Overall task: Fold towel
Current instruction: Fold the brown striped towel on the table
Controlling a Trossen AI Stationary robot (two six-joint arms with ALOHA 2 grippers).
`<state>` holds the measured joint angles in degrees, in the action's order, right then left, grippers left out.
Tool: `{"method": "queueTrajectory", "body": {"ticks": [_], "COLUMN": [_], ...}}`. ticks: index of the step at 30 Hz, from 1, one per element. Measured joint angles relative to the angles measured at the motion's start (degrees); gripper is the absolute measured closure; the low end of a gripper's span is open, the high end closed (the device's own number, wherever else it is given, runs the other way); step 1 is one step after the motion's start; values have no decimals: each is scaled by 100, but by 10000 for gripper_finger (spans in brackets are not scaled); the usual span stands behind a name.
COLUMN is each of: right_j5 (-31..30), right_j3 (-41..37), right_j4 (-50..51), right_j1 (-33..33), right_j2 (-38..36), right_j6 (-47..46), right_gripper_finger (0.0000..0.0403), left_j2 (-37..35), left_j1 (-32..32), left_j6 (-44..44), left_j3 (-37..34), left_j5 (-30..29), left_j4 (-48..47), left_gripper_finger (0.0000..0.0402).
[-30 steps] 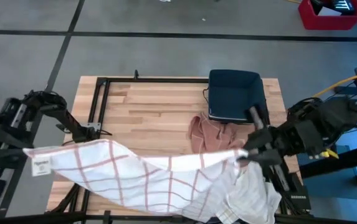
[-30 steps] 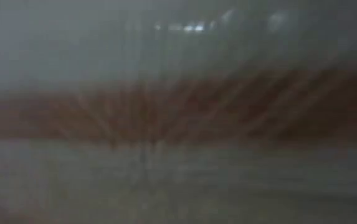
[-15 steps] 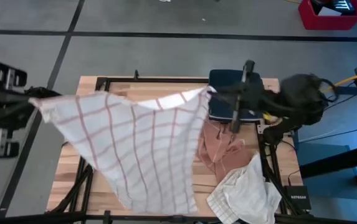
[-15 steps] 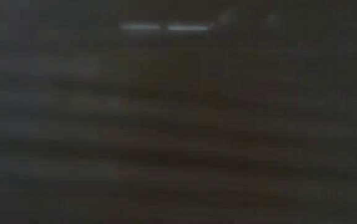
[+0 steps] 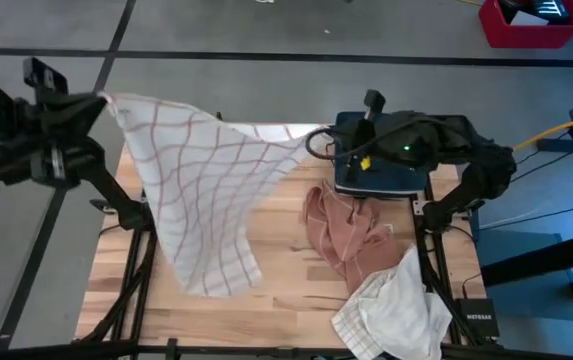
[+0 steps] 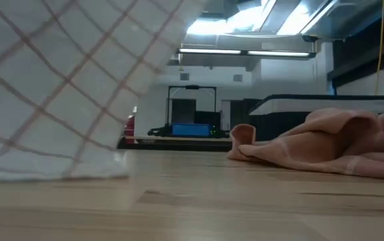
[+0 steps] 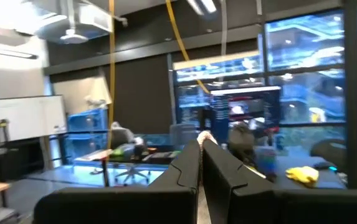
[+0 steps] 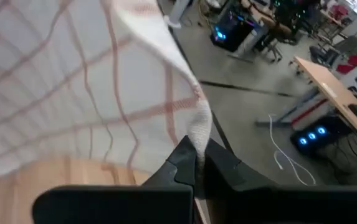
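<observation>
Lower right of the high view, you have a crumpled white cloth (image 5: 398, 310) at the near edge of the wooden surface (image 5: 286, 285), and just above it a bunched pink cloth (image 5: 344, 232), the same pink heap that sits at the right in the low view; neither is touched. Centre left, the checked towel (image 5: 206, 190) hangs spread in the air, its lower edge trailing down toward the surface, which fills the left of the low view. Left claw (image 5: 101, 100), upper left, is pinched shut on one top corner; right claw (image 5: 318, 140), upper centre, is clamped together on the other, and the right wrist view shows the cloth edge caught between its fingers (image 8: 184, 163). Behind the right claw sits a dark bin (image 5: 381, 160). Judgement: you are only at the spread-out stage. No fold is made. The towel has yet to be laid flat, then folded over.
</observation>
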<state>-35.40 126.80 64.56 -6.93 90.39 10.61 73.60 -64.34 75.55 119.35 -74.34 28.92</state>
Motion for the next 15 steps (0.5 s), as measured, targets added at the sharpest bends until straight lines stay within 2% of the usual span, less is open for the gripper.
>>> {"method": "queueTrajectory", "body": {"ticks": [5,11,15], "right_j5": [113,821,952], "right_j3": [-20,483,798], "right_j4": [-39,-405,-549], "right_j1": [-114,-734,-950], "right_j2": [2,0,-2], "right_j6": [35,270,337], "right_gripper_finger": [388,388,388], "left_j2": [-138,-118,-89], "left_j1": [171,171,171], "left_j6": [-19,-87,-189], "left_j3": [0,0,-3], "left_j5": [28,62,70], "left_j4": [10,-113,-389], "left_gripper_finger": [401,401,401]}}
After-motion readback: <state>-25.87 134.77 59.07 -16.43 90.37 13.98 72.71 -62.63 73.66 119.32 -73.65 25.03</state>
